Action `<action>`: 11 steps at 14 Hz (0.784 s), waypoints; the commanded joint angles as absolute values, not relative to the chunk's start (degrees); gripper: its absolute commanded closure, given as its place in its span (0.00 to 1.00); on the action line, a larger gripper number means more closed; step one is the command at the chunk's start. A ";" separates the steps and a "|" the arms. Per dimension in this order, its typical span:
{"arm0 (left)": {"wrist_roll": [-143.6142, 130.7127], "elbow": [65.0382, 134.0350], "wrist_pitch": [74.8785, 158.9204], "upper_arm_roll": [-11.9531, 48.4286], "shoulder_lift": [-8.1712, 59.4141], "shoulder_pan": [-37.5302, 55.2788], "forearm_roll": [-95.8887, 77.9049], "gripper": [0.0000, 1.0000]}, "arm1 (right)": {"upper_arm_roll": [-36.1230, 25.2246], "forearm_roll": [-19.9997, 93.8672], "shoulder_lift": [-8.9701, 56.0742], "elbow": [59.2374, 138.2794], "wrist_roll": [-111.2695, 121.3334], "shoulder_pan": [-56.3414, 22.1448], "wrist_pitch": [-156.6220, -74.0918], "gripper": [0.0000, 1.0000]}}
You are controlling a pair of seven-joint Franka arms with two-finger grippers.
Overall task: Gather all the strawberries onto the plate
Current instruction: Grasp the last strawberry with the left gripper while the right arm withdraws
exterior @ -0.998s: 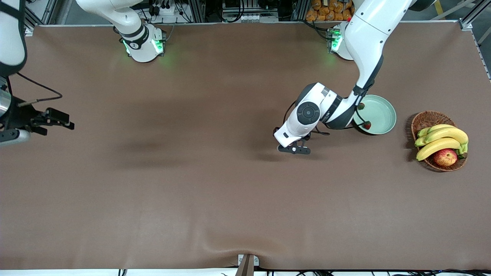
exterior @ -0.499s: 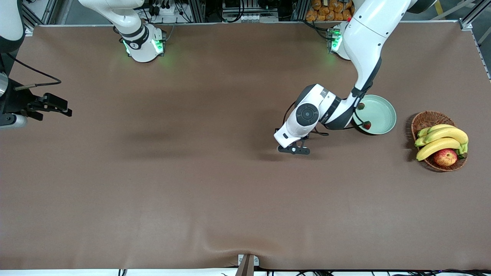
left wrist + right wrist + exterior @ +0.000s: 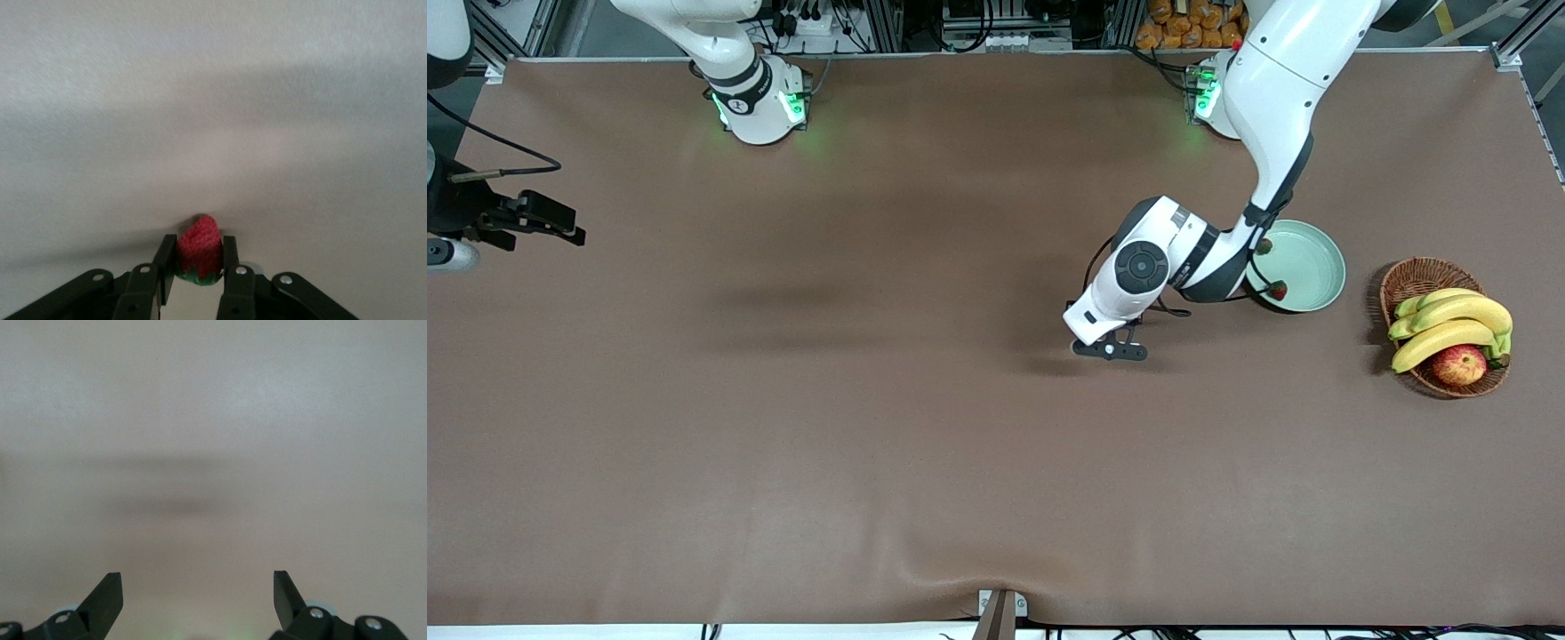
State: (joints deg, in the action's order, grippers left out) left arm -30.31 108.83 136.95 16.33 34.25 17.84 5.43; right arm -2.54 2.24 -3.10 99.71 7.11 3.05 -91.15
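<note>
A red strawberry (image 3: 199,245) with a green cap sits between the fingers of my left gripper (image 3: 198,259), which is shut on it low at the brown table; in the front view my left gripper (image 3: 1110,348) hides this berry. The pale mint-green plate (image 3: 1316,258) lies beside it, toward the left arm's end of the table. One strawberry (image 3: 1279,290) rests on the plate by its rim and another (image 3: 1264,245) shows at the rim, partly covered by the arm. My right gripper (image 3: 551,222) hangs open and empty (image 3: 198,595) over the right arm's end of the table.
A brown wicker basket (image 3: 1409,277) with bananas (image 3: 1449,322) and a red-yellow apple (image 3: 1459,364) stands past the plate, at the left arm's end. The left arm's forearm crosses over the plate's edge. Bare brown cloth (image 3: 871,427) covers the remaining table.
My left gripper's fingers have closed onto the strawberry on the table. My right gripper has drifted toward the robots' side of the table, still open.
</note>
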 commanded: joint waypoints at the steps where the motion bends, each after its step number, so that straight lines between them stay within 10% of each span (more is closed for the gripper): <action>1: -31.55 109.16 134.05 16.00 30.43 16.97 6.59 0.92 | -0.70 0.71 -5.01 99.15 4.92 4.05 -90.26 0.00; 11: -16.46 118.37 124.98 16.61 15.49 1.42 6.59 0.89 | -0.70 -3.43 -0.97 85.43 5.19 3.69 -82.79 0.00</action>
State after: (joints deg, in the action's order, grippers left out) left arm -19.56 113.51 125.05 15.96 19.90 4.55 5.43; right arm -1.35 -2.30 -3.22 89.40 6.04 3.05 -84.98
